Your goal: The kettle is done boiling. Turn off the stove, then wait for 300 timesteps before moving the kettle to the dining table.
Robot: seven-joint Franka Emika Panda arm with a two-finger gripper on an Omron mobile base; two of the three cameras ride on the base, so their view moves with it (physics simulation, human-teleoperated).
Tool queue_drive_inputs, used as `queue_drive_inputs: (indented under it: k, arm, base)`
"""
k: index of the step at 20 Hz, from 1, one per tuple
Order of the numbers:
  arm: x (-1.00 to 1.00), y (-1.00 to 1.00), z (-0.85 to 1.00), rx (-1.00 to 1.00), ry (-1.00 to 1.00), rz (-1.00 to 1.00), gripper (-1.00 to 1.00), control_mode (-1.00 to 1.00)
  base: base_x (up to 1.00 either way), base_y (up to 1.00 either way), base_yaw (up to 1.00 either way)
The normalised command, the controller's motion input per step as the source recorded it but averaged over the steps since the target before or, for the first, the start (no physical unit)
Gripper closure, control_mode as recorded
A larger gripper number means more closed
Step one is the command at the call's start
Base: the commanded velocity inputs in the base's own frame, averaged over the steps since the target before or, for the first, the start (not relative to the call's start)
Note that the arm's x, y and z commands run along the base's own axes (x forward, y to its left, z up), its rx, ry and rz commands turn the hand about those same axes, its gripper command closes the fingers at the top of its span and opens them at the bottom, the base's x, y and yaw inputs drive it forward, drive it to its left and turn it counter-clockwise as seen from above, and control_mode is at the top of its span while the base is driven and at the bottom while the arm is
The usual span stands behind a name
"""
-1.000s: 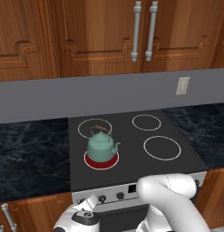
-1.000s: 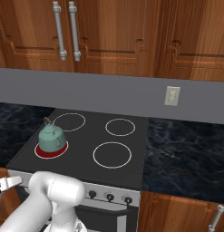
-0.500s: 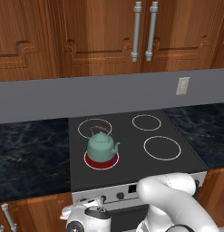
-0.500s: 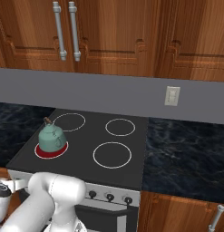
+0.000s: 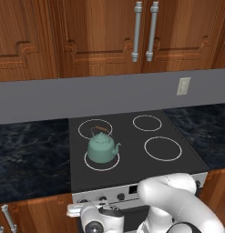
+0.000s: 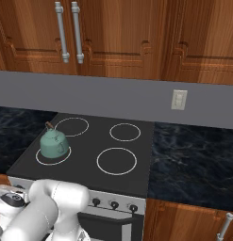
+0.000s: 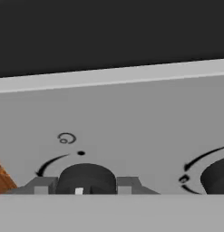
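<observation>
Grey jaws (image 7: 80, 186) clasp a round dark knob (image 7: 86, 177) on the stove (image 5: 132, 150)'s smooth silver panel.

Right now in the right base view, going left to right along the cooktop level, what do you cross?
Dark marbled counter → kettle on the front-left burner → front-right burner ring → dark marbled counter on the right.

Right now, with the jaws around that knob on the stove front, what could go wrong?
The jaws flank one knob and a second knob sits close beside it, so drifting sideways could bump the wrong one. The kettle sits on the front-left ring of the stove; lifting it too soon risks a hot carry.
</observation>
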Motion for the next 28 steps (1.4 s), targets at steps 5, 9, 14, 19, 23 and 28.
queue_drive_inputs:
  k: [5,9,14,19,23,28]
  arm:
    - [-0.14,-0.17,-0.17,0.31,-0.01,0.0,1.0,-1.0]
    - [-0.2,-0.11,-0.17,0.26,-0.05,0.0,1.0,-1.0]
    - [-0.2,-0.06,-0.09,0.24,-0.07,0.0,-1.0,-1.0]
    - [-0.06,-0.11,-0.03,0.22,-0.06,0.0,-1.0,-1.0]
    - [-0.17,-0.12,0.0,0.18,-0.12,0.0,-1.0,-1.0]
    - [-0.3,-0.1,0.0,0.16,-0.17,0.0,-1.0,-1.0]
  base:
    - [0.0,0.0,0.0]
    - [0.0,0.0,0.0]
    - [0.0,0.0,0.0]
    - [0.0,0.0,0.0]
    - [0.0,0.0,0.0]
    - [0.0,0.0,0.0]
